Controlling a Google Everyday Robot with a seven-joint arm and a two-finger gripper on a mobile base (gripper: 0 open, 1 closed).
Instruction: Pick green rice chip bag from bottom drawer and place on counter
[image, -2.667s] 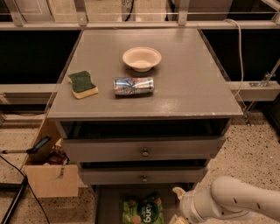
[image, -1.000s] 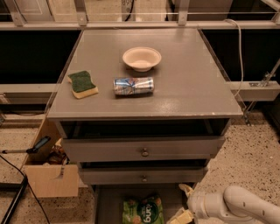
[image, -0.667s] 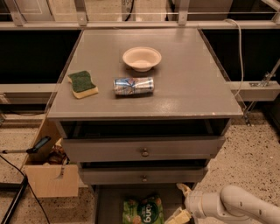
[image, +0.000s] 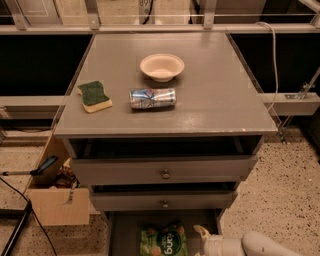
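Observation:
The green rice chip bag (image: 164, 241) lies flat in the open bottom drawer (image: 125, 235) at the lower edge of the camera view, its white lettering up. My gripper (image: 204, 239) is at the bottom right, low in the drawer just right of the bag, with one pale fingertip (image: 201, 231) showing next to the bag's right edge. The white arm (image: 260, 245) runs off the lower right corner. The counter (image: 210, 100) is the grey cabinet top above.
On the counter stand a beige bowl (image: 162, 66), a lying soda can (image: 153, 98) and a green-and-yellow sponge (image: 94, 96). Two shallower knobbed drawers (image: 164, 172) are partly pulled out above the bottom drawer. A cardboard box (image: 55, 202) with tools stands left of the cabinet.
The arm has dropped lower and shifted slightly left toward the bag over the last seconds. The bag and the counter objects have not moved.

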